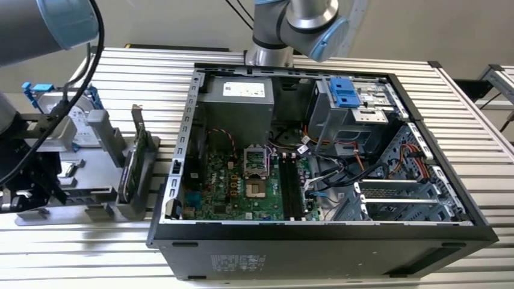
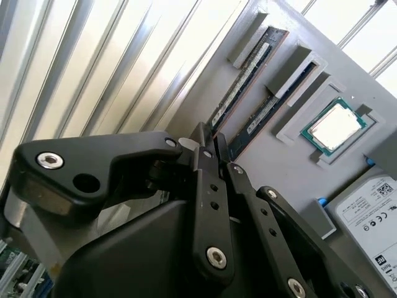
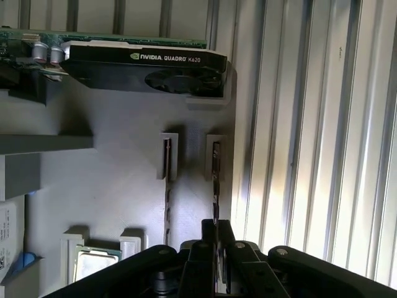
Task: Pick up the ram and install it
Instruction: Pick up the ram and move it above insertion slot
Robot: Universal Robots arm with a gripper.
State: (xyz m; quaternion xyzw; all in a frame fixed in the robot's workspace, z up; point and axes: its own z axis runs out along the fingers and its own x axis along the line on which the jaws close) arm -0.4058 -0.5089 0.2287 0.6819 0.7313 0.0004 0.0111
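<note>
Claw (image 3: 215, 227) pinching ram (image 3: 214, 177) end, ram standing on edge in gray holder (image 3: 124, 180) slot on counter (image 3: 310, 124); second stick (image 3: 167, 162) sitting just beside in neighbouring slot.

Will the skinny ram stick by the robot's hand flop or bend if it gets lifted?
Probably not: the ram is a flat board that stands straight on its edge in the gray holder, so it looks stiff. Being so thin, it is likely light. Out of its slot it would probably tip, since that edge is narrow.
</note>
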